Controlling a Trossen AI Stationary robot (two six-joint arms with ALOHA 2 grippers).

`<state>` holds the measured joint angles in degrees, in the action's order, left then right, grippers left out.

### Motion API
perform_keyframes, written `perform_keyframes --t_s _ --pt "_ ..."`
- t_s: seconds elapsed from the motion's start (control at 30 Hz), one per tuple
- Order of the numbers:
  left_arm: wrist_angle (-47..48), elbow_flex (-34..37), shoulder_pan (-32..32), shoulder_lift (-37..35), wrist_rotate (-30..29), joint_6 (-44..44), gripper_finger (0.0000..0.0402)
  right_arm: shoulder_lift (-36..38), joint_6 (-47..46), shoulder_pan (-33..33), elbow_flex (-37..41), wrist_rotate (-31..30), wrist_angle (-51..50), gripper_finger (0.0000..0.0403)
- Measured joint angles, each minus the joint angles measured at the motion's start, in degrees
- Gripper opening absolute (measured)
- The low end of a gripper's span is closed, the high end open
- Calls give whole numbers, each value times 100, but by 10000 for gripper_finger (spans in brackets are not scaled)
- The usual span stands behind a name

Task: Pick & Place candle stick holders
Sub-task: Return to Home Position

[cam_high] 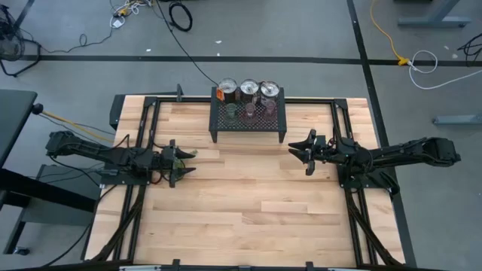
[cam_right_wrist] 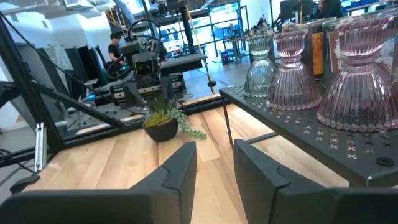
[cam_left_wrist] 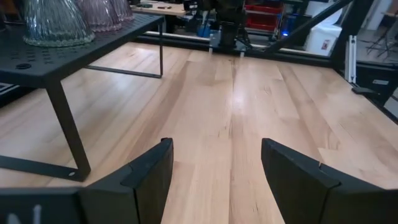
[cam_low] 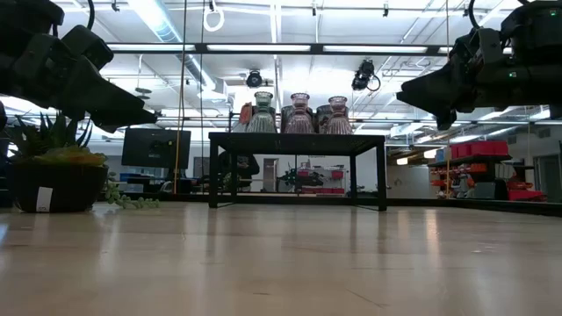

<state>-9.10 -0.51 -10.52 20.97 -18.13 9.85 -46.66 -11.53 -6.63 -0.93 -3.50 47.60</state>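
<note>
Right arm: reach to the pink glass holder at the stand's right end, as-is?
Probably yes. The right end effector is open, empty, just off the stand at its right corner; that pink glass holder stands in the near row, nothing between.

Robotics lab: taped grey floor (cam_high: 301, 30), loose cables (cam_high: 181, 16), ceiling strip lights (cam_low: 162, 17) (monitor (cam_low: 156, 147), red bins (cam_low: 479, 149) beyond).

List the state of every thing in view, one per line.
stand: upright on the table, loaded
tins: three, upright on the stand, back row
cups: three, upright on the stand, in front of the tins
plant: upright on the table
left pincer: open, empty, raised
right pincer: open, empty, raised
</note>
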Motion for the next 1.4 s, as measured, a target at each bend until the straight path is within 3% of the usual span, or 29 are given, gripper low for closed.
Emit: perform_keyframes --t_s 0.13,0.47,0.8,1.1,1.3,1.4 --pt "76 2 -9 -130 0 0 245 450 2 -1 0 -157 -233 107" --pt "200 6 11 -2039 0 -2 245 2683 2 -3 -2 -314 -1121 107" --pt "-73 7 11 -2096 2 -7 245 4624 4 -3 -2 -346 -1192 107" --pt "2 9 11 -2094 -2 -7 245 4659 2 -3 7 -332 -359 107" --pt "-2 9 11 -2094 -2 -7 245 4632 17 -3 -2 -314 -494 107" --pt "-2 9 11 -2094 -2 -8 245 4631 672 -3 -2 -285 -902 107"
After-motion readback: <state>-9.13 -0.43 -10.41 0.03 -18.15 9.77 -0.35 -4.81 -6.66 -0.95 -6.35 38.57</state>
